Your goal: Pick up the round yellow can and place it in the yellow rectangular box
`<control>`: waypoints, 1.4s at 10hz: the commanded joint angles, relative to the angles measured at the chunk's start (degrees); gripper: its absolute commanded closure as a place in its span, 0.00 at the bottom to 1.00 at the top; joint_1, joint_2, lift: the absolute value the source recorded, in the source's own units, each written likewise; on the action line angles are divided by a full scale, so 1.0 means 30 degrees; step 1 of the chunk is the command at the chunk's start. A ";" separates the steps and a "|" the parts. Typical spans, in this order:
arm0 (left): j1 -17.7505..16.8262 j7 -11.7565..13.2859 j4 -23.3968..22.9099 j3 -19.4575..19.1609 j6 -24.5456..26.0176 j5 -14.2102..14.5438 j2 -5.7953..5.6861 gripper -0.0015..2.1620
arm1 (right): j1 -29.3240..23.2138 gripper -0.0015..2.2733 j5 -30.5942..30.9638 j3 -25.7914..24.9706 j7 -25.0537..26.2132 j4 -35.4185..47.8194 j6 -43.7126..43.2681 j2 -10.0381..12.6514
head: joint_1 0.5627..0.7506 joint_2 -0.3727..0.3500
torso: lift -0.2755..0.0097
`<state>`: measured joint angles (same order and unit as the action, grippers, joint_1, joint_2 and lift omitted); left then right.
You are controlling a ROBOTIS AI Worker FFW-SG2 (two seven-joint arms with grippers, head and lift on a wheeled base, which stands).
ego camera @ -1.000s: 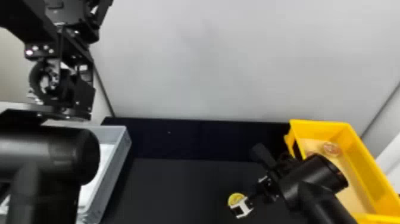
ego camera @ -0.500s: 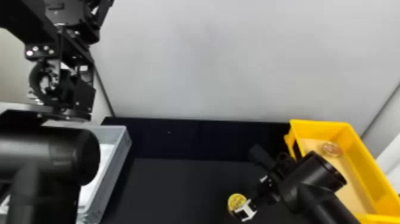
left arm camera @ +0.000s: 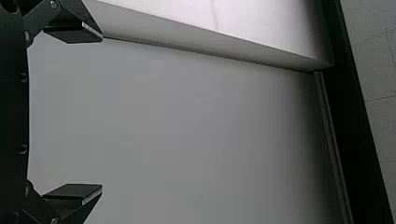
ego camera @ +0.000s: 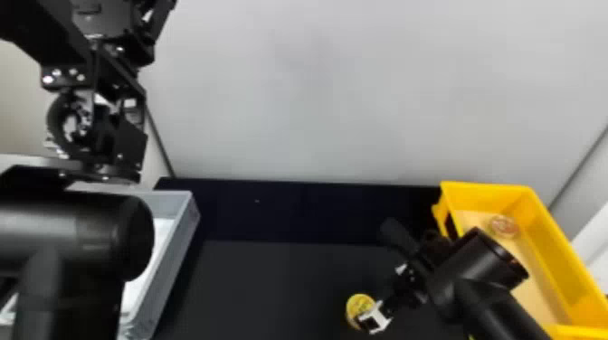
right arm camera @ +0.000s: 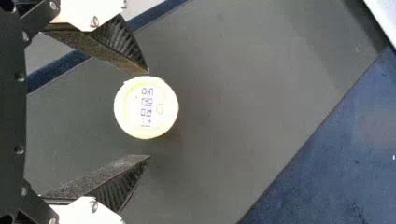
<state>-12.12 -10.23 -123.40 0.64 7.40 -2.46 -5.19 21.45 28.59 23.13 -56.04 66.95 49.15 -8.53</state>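
And here is the right gripper, low in the head view, right at the round yellow can, and it is open! Over to the right wrist view: the two ribbed black fingers stand parted, with the can's pale round lid between their tips, printed side facing the camera. One tip sits right at the lid's edge, though whether it touches I cannot tell; between the lid and the other tip there is a visible gap. The can stands upright on the dark mat, well to the near side, in front of the yellow rectangular box and off to its left. That box sits over on the robot's right, its floor tan, and towards its far end lies a small round reddish item, too blurred to name. The right arm comes in from the bottom edge, crossing in front of part of the box as the head camera sees it. Across on the other side, the left arm is raised in front of a grey bin with something white inside. Its left gripper is up by the top edge, and in the left wrist view its fingers stand wide apart before a plain grey surface. Behind it all rises a pale wall.
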 commanded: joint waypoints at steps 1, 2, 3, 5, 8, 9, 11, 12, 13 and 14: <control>-0.0002 0.0009 0.0000 -0.0008 0.0026 -0.0001 0.0000 0.07 | -0.0030 0.07 -0.0061 0.0056 -0.0051 0.0009 -0.0026 0.0149 | 0.53 0.59 | 0.95; -0.0002 0.0009 0.0000 -0.0008 0.0026 -0.0001 0.0000 0.07 | -0.0030 0.07 -0.0090 0.0056 -0.0051 0.0009 -0.0056 0.0178 | 0.53 0.59 | 0.95; -0.0002 0.0009 0.0000 -0.0008 0.0026 -0.0001 0.0029 0.07 | -0.0001 0.07 -0.0090 0.0085 -0.0022 -0.0079 -0.0173 0.0178 | 0.53 0.59 | 0.95; -0.0002 0.0038 0.0029 0.0021 0.0026 -0.0001 0.0029 0.07 | 0.0116 0.07 -0.0178 -0.0091 0.0037 -0.0636 -0.0583 0.0178 | 0.53 0.59 | 0.95; -0.0061 0.0068 0.0029 0.0080 -0.0003 -0.0001 0.0029 0.07 | 0.0263 0.07 -0.0501 -0.0120 0.0506 -0.1544 -0.1345 0.0354 | 0.53 0.59 | 0.95; -0.0090 0.0097 0.0058 0.0109 -0.0003 -0.0001 0.0029 0.07 | 0.0321 0.07 -0.0588 -0.0179 0.0682 -0.1808 -0.1609 0.0500 | 0.53 0.59 | 0.95; -0.0119 0.0155 0.0087 0.0168 -0.0003 -0.0001 0.0029 0.07 | 0.0321 0.07 -0.0618 -0.0266 0.0946 -0.2306 -0.2166 0.0647 | 0.53 0.59 | 0.95; -0.0178 0.0155 0.0087 0.0226 -0.0003 -0.0001 0.0029 0.07 | 0.0351 0.07 -0.0618 -0.0296 0.1063 -0.2452 -0.2283 0.0676 | 0.53 0.59 | 0.95; -0.0237 0.0155 0.0117 0.0226 -0.0003 -0.0001 0.0058 0.07 | 0.0409 0.07 -0.0618 -0.0325 0.1180 -0.2657 -0.2371 0.0676 | 0.53 0.59 | 0.95; -0.0237 0.0155 0.0117 0.0256 -0.0003 -0.0001 0.0058 0.07 | 0.0409 0.07 -0.0618 -0.0325 0.1239 -0.2687 -0.2401 0.0676 | 0.53 0.59 | 0.95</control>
<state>-12.73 -9.76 -123.09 1.32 7.38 -2.46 -5.06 22.58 26.72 22.20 -52.48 59.29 42.14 -6.50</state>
